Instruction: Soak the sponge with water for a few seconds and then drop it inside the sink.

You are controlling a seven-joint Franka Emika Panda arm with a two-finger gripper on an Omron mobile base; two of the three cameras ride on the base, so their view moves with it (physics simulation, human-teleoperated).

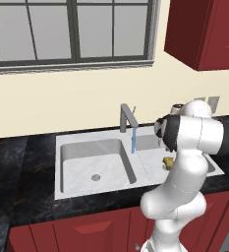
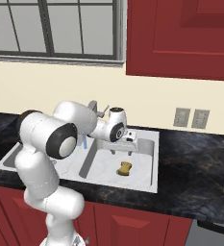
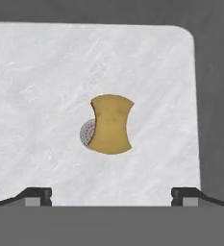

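Hovering my gripper (image 3: 111, 194) over the sponge (image 3: 111, 124), fingers wide apart and empty.
Sponge lies straight below, on the sink (image 3: 36, 86) floor, half covering the drain (image 3: 87, 133).

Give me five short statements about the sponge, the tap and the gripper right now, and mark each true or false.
1. The sponge lies on the floor of the sink. True.
2. The gripper is clamped on the sponge. False: its jaws stand open, with the sponge lying apart from them.
3. Water runs from the tap. True.
4. The sponge partly covers a drain. True.
5. The sponge sits on the black counter. False: it is in a basin.
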